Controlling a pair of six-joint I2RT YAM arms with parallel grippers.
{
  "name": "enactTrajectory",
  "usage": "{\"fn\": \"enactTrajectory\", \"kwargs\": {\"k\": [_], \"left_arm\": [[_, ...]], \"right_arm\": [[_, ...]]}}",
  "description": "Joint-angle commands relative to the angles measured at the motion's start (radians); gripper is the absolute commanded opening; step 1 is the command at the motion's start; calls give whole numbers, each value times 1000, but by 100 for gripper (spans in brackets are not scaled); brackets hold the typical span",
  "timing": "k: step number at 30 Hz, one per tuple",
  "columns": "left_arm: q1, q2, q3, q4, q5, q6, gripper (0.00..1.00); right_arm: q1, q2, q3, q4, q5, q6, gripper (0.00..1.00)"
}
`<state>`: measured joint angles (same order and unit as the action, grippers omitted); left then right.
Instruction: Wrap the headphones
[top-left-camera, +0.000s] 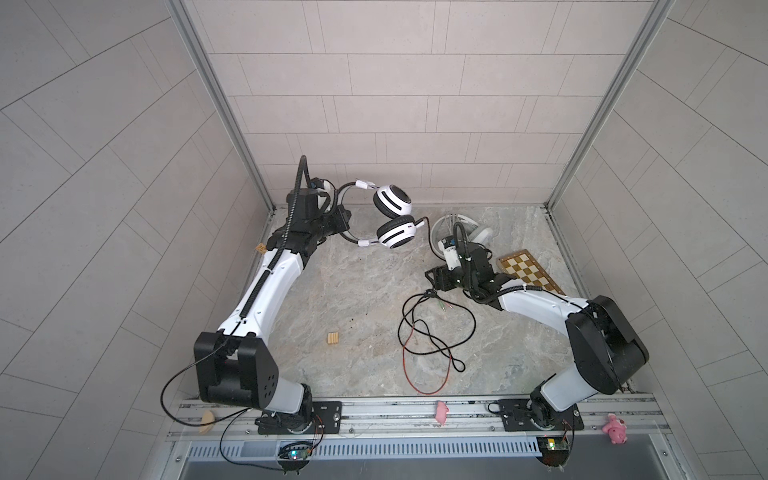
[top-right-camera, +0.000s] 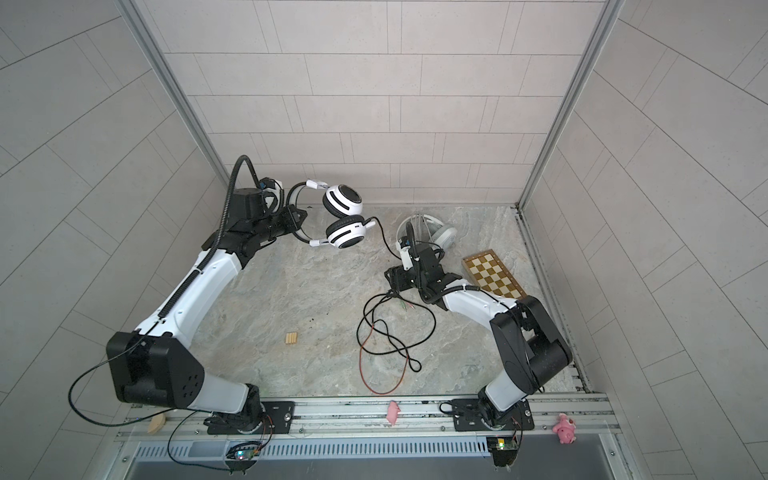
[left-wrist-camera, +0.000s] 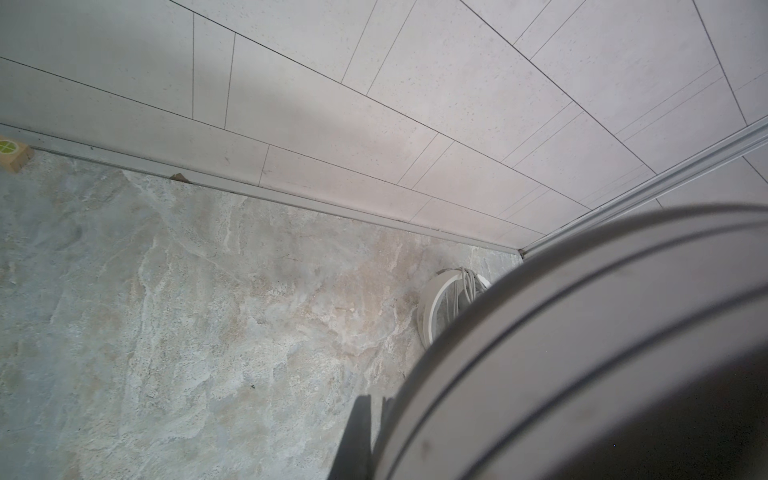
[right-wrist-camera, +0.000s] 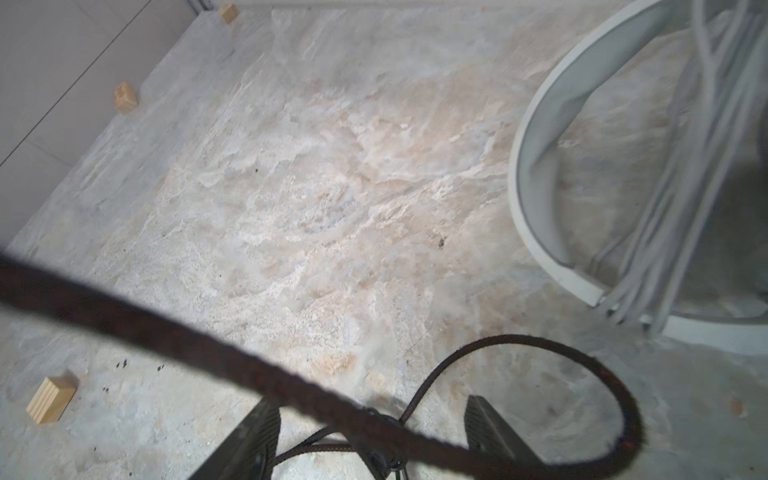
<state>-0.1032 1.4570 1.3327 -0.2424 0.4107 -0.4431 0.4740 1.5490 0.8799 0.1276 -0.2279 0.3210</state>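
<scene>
The white headphones (top-left-camera: 395, 216) (top-right-camera: 344, 218), with black-striped round cups, hang above the table's back left. My left gripper (top-left-camera: 343, 218) (top-right-camera: 297, 216) (left-wrist-camera: 374, 436) is shut on their headband (left-wrist-camera: 582, 353). Their black-red cable (top-left-camera: 436, 332) (top-right-camera: 395, 332) drops from the lower cup and lies in loose loops on the table. My right gripper (top-left-camera: 432, 286) (top-right-camera: 392, 282) (right-wrist-camera: 374, 432) is open, low over the cable's junction (right-wrist-camera: 386, 440), with cable strands between its fingers. The pale-grey headphones (top-left-camera: 457, 232) (top-right-camera: 436, 235) (right-wrist-camera: 540, 187) lie behind it, whitish cable wound across the band.
A folded chessboard (top-left-camera: 530, 272) lies at the right, beside my right arm. A wooden block (top-left-camera: 333, 338) sits mid-table and a smaller one (top-left-camera: 261, 248) by the left wall. On the front rail are a pink toy (top-left-camera: 441, 411), a pink pig (top-left-camera: 616, 428) and a wooden piece (top-left-camera: 206, 422).
</scene>
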Motion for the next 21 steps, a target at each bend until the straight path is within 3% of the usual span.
{"fn": "enactTrajectory", "kwargs": {"k": [1, 9, 14, 21], "left_arm": [[20, -51, 4, 81, 36, -47, 0], [97, -98, -67, 221, 83, -174, 0], [139, -70, -82, 329, 182, -276, 0], [165, -70, -101, 378, 194, -315, 0]], "right_arm": [[-16, -69, -64, 62, 78, 33, 72], [-45, -141, -255, 247, 64, 67, 73], [-64, 3, -230, 400, -66, 111, 74], [-61, 237, -129, 638, -102, 280, 76]]}}
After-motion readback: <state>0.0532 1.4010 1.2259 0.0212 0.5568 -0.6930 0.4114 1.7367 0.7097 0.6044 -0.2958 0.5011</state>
